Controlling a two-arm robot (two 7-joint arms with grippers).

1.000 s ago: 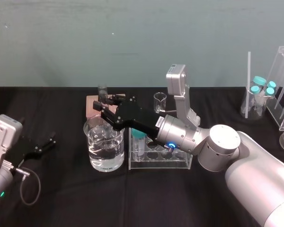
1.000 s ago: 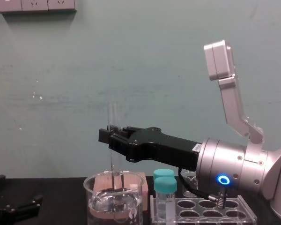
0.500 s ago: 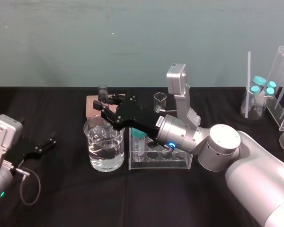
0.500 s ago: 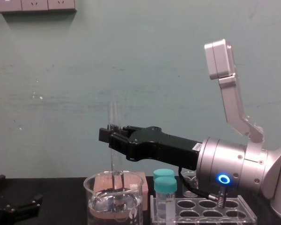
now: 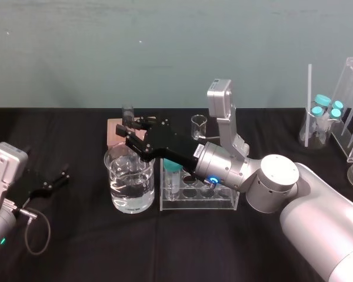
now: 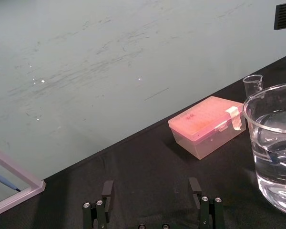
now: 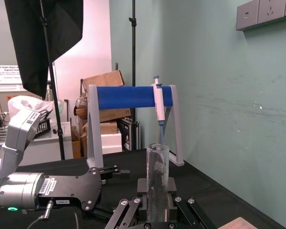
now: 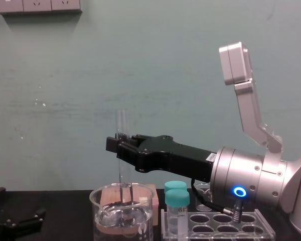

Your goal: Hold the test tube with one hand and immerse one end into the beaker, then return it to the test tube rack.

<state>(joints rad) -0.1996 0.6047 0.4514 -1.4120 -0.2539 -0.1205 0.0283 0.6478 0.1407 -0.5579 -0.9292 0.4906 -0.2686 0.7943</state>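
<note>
The right claw [image 8: 118, 142] clamps the thin, clear, upright test tube [image 8: 121, 119], its bottom inside the beaker [image 8: 97, 213].

On your black table [image 5: 165, 247], spanning the lower frame, find the beaker [image 5: 129, 187] at centre, the test tube rack [image 5: 199, 197] just right, a pink box [image 5: 113, 132] above the beaker.

Glossy glass test tube [image 8: 121, 123] and beaker [image 8: 98, 210]; acrylic test tube rack [image 5: 215, 202]; matt tablecloth [image 5: 165, 247].
</note>
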